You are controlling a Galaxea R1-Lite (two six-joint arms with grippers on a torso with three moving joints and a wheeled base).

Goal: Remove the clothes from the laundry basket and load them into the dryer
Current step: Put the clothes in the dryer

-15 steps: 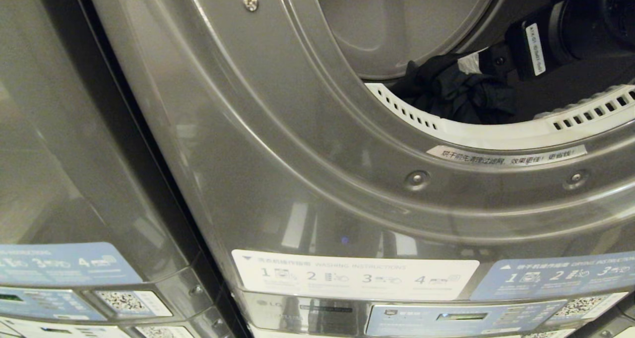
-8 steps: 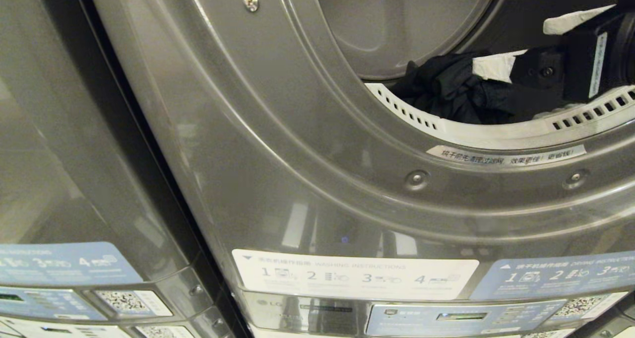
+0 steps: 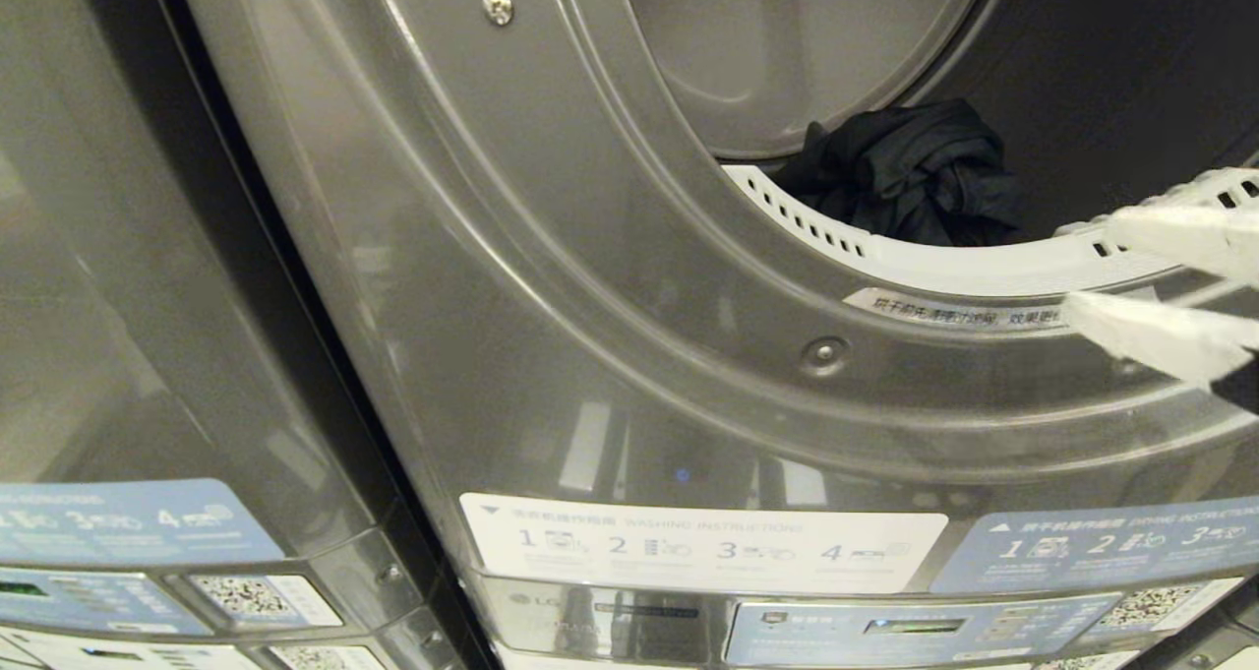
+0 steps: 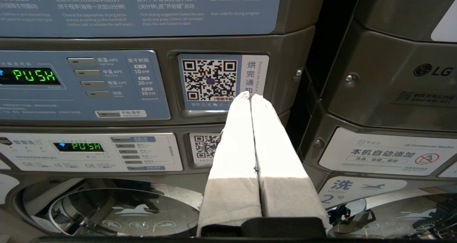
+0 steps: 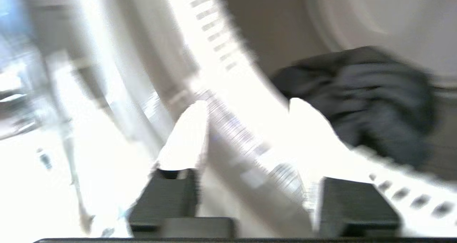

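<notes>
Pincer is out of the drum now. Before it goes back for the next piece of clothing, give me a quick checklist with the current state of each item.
1. Black garment lying inside the dryer drum, behind the white lint grille: ok.
2. Right pincer outside the door opening, in front of the grille, fingers apart, nothing between them: ok.
3. No cloth hanging over the door rim: ok.
4. Left pincer shut, empty, parked facing the control panels: ok.
5. Laundry basket location and what remains in it: cannot tell, not in any view.
6. Dryer door position: cannot tell, out of view.
</notes>
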